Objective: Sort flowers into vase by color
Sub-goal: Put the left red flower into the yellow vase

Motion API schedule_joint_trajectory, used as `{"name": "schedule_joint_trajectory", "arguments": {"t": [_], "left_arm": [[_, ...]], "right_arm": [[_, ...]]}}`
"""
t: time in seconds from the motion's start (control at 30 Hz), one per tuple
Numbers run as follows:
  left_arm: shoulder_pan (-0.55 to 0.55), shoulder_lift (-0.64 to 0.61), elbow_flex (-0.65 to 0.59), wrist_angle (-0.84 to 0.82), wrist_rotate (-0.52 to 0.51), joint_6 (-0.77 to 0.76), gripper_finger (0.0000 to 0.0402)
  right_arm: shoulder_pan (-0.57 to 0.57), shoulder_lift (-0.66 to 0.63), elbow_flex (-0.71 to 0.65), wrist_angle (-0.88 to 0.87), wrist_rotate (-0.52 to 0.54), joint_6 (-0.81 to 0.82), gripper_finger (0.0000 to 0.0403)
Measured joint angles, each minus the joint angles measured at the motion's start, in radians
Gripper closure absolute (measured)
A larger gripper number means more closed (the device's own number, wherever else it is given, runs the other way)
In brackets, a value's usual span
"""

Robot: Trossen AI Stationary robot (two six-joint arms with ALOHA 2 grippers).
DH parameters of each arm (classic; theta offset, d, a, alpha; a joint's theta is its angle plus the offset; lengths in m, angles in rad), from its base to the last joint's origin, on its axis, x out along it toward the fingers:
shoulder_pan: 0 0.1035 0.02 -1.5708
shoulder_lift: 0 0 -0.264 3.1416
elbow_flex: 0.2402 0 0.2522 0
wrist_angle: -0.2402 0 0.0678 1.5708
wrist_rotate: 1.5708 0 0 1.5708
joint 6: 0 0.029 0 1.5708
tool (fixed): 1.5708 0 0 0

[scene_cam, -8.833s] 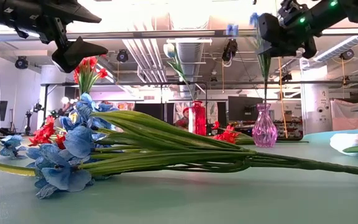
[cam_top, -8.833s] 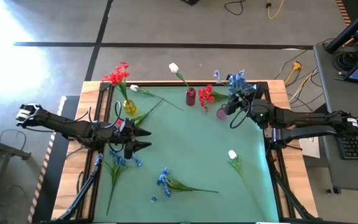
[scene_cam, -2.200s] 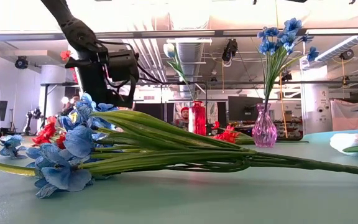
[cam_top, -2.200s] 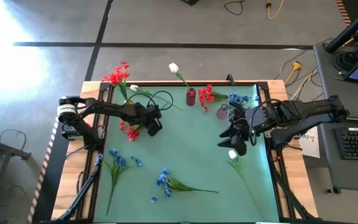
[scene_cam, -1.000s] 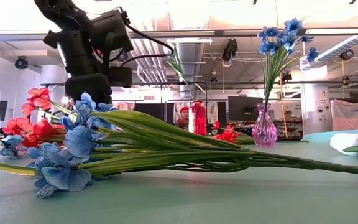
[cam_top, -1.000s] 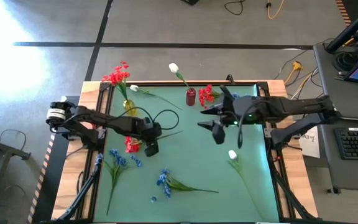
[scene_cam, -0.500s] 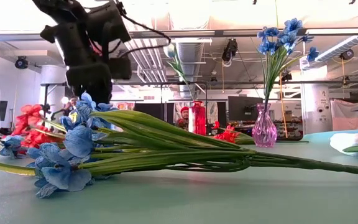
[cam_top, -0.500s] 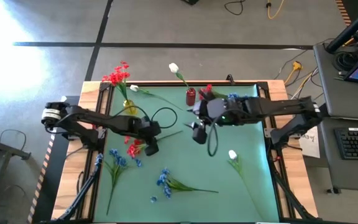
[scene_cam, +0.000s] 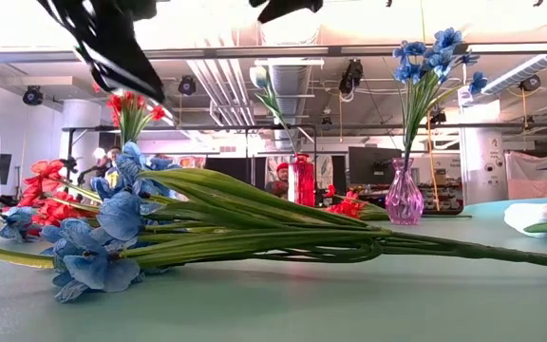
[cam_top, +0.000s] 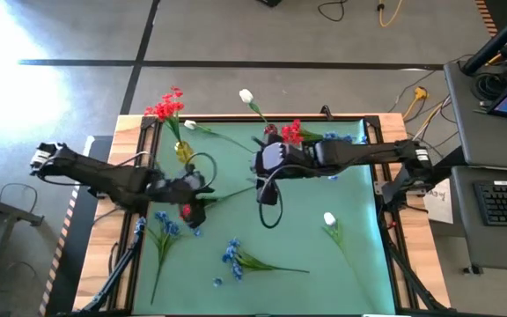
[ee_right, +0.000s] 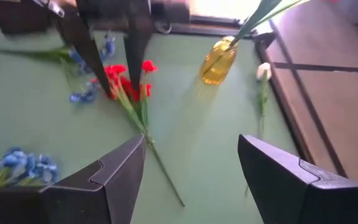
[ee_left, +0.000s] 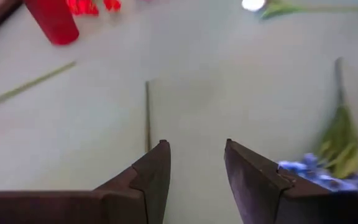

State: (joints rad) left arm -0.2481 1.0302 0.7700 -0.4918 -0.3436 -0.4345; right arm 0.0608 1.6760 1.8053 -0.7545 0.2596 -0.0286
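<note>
A red flower (cam_top: 186,211) lies flat on the green mat; its stem (ee_right: 160,165) runs toward the table's middle. My left gripper (ee_left: 194,146) hangs open just above the blooms (ee_right: 126,84) and holds nothing. My right gripper (ee_right: 191,140) is over the mat's middle (cam_top: 262,187), part open and empty, facing the red flower. A yellow vase (cam_top: 183,151) holds red flowers (cam_top: 165,106). A red vase (cam_top: 270,136) holds a white flower (cam_top: 246,95). A pink vase (scene_cam: 404,195) holds blue flowers (scene_cam: 425,57).
Two blue flowers (cam_top: 165,229) (cam_top: 231,251) lie near the front left. White flowers (cam_top: 192,126) lie at the right (cam_top: 328,220) and beside the yellow vase. Another red flower (cam_top: 290,132) lies by the red vase. A black cable loop (cam_top: 271,211) hangs under the right wrist.
The red flower has dropped out of my left gripper onto the mat and now lies still. That gripper is still over the mat's left side. My right gripper has moved from the right side toward the table's left, to above the middle.
</note>
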Motion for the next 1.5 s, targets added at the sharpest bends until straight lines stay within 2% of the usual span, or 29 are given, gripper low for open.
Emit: {"name": "schedule_joint_trajectory", "arguments": {"t": [0.2, 0.37, 0.6, 0.87, 1.13, 1.4, 1.5], "left_arm": [[-0.132, -0.094, 0.0, -0.005, -0.114, -0.031, 0.0262], [-0.182, -0.142, 0.0, -0.005, -0.17, -0.029, 0.0262], [-0.185, -0.194, 0.0, -0.005, -0.25, -0.023, 0.0262], [-0.185, -0.242, 0.0, -0.014, -0.255, -0.021, 0.0262], [-0.185, -0.274, 0.0, -0.024, -0.392, -0.014, 0.0262], [-0.184, -0.274, 0.0, -0.026, -0.407, -0.011, 0.0262], [-0.184, -0.284, 0.0, -0.028, -0.406, -0.011, 0.0262]], "right_arm": [[0.0, 0.042, -0.001, 0.0, -0.007, -0.047, 0.0154], [0.0, 0.076, -0.001, 0.03, -0.073, -0.104, 0.0154], [0.0, 0.165, 0.002, 0.097, -0.114, -0.175, 0.0154], [-0.002, 0.251, 0.002, 0.162, -0.137, -0.197, 0.0154], [-0.014, 0.345, 0.003, 0.263, -0.136, -0.237, 0.0154], [-0.029, 0.437, 0.003, 0.359, -0.143, -0.281, 0.0154], [-0.044, 0.482, 0.003, 0.386, -0.194, -0.275, 0.0154]]}}
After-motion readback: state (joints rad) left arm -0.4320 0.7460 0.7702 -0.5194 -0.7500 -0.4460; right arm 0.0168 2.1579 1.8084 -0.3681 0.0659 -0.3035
